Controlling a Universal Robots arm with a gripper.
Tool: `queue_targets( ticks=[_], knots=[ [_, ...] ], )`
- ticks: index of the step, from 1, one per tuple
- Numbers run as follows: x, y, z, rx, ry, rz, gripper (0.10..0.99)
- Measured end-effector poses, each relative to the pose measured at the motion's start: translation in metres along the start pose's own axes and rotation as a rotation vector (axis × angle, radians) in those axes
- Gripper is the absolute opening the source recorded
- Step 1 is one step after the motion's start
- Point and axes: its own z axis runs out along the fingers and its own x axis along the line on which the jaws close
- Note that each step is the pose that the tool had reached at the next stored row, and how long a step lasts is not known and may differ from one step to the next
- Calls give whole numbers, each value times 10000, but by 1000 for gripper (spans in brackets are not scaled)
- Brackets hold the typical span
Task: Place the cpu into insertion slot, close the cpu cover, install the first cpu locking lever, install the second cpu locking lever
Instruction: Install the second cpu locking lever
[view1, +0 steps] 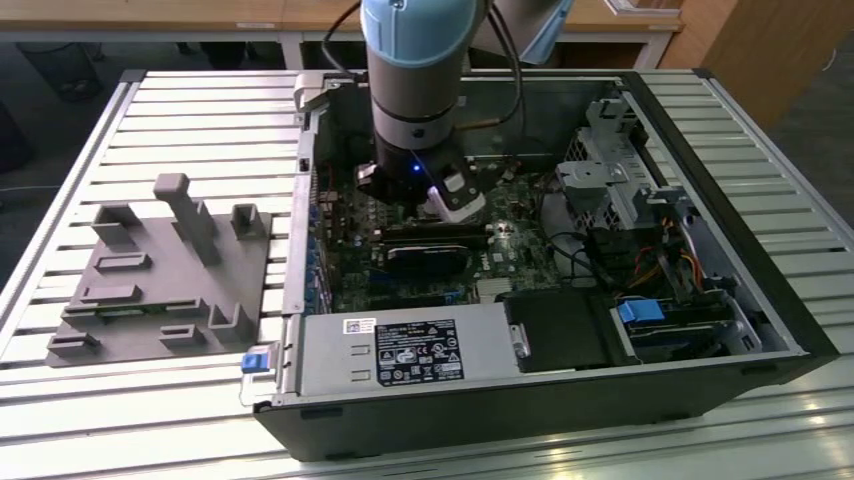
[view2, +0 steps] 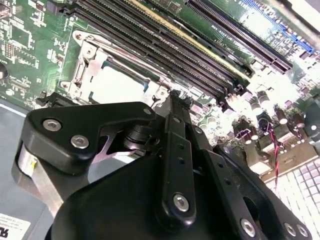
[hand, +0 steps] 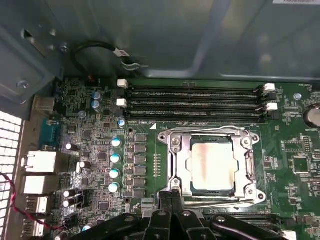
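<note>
1. Slatted metal workbench carries an open PC case lying on its side; grey fixture block sits on the bench at the exterior view's left, well apart from the case.
2. Robot arm reaches down into the case over the motherboard.
3. Gripper has its fingers drawn together, tips touching or nearly so, with nothing seen between them; in the second wrist view the gripper reads the same, a narrow closed point.
4. The cpu already lies flat in the socket, dull tan-silver top facing up, seen in both wrist views.
5. The cpu cover is down around the chip, a silvery frame with the chip showing through its cut-out centre.
6. Fingertips sit at the socket's edge, just beside the frame; contact with the frame or a lever cannot be told.
7. Lever positions are not clear from these views.
8. Handling judgement: chip is light, stiff, flat and fragile, with a smooth slippery top; best held by opposite side edges, never pressed on the top.
9. Cover judgement: thin springy sheet metal, hinged, stiff enough to push down at its free edge.
10. RAM slots run alongside the socket, near but clear of the fingertips.
</note>
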Motion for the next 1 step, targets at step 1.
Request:
queue_targets(
  ticks=[1],
  knots=[
    [0,2,-6,-11,0,1,125]
  ],
)
